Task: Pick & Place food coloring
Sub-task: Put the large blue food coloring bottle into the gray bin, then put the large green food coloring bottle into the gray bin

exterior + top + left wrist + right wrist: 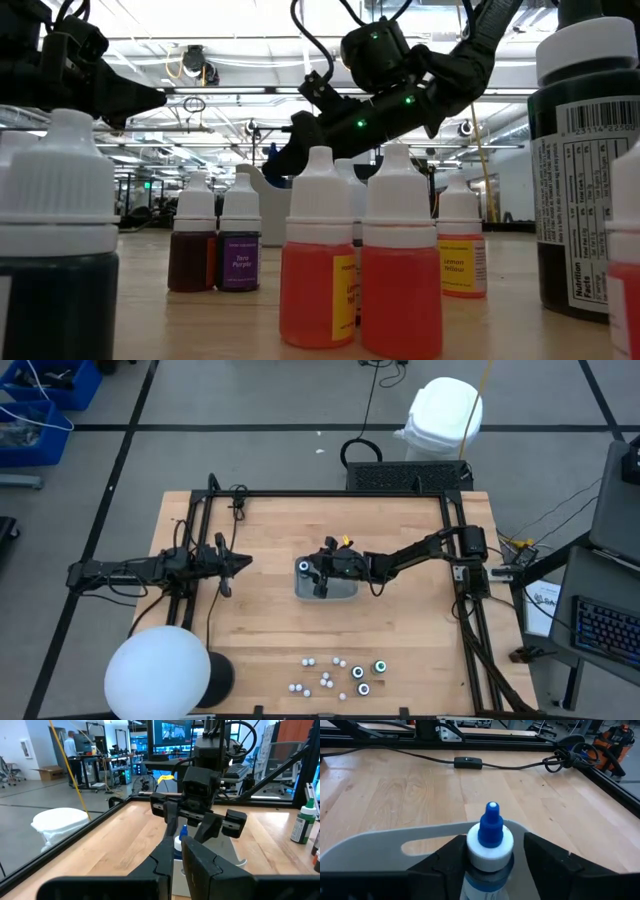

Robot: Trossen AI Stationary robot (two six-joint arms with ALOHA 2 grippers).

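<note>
A food coloring bottle [490, 837] with a white cap and blue tip stands at the left far corner of the translucent grey tray [338, 589]; its base is hidden. It also shows in the high view as the bottle [303, 567]. My right gripper [490, 862] reaches in from the table's right, open, one finger on each side of the bottle's cap. A gap shows beside one finger [545, 860]. Several more small bottles [335, 678] stand near the table's near edge. My left gripper [235, 563] hovers shut, left of the tray. My right gripper has its fingers level on both sides of the bottle's white cap [506, 845]. One finger [451, 857] lies right at the cap's edge and the other stands apart. Whether it touches the bottle, I cannot tell.
The low view looks through the near group: red bottles [320, 260], a purple one [240, 250], a yellow-labelled one [460, 250] and a large dark one [590, 170]. A white sphere [157, 672] sits at the near left corner. Black frame rails [330, 494] border the table.
</note>
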